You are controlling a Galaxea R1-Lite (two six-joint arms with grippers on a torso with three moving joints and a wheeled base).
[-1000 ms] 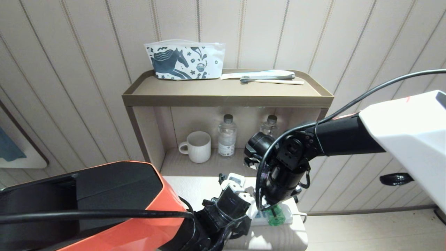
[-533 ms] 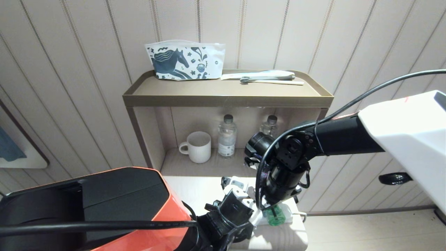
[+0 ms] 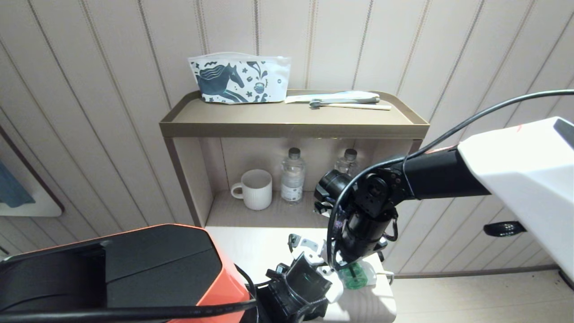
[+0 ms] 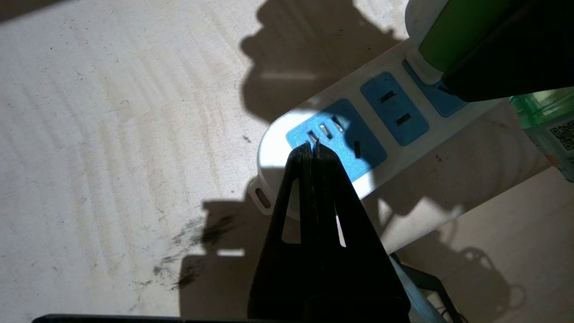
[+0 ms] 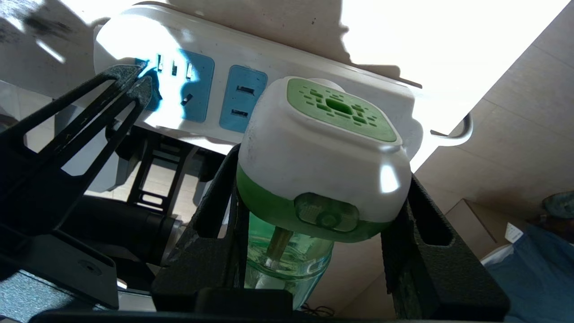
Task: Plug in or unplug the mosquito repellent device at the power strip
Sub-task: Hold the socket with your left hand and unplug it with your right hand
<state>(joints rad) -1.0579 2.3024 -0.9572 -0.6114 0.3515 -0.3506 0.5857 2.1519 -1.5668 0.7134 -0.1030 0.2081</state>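
The white power strip (image 4: 274,158) with blue socket groups lies on a pale tabletop (image 4: 112,112), near its right edge in the head view (image 3: 371,274). My left gripper (image 4: 315,146) is shut, and its tips press on the end socket group (image 5: 197,89). The mosquito repellent device (image 5: 323,157), white with a green top and a clear green bottle (image 5: 287,264), sits against the socket group at the strip's other end. Its prongs are hidden. My right gripper (image 5: 323,184) is shut on its body, one finger on each side. In the head view the green bottle (image 3: 354,278) shows under the right wrist.
Behind the table stands a brown shelf unit (image 3: 291,128). A white mug (image 3: 253,188) and two water bottles (image 3: 292,175) stand in its niche. A horse-print pouch (image 3: 240,83) and a toothbrush set (image 3: 345,101) lie on top. The strip's cord (image 3: 389,277) loops off the table's right edge.
My left arm has drawn down and to the right in the head view, ending with its tips on the strip's end. The right gripper and the device have stayed put.
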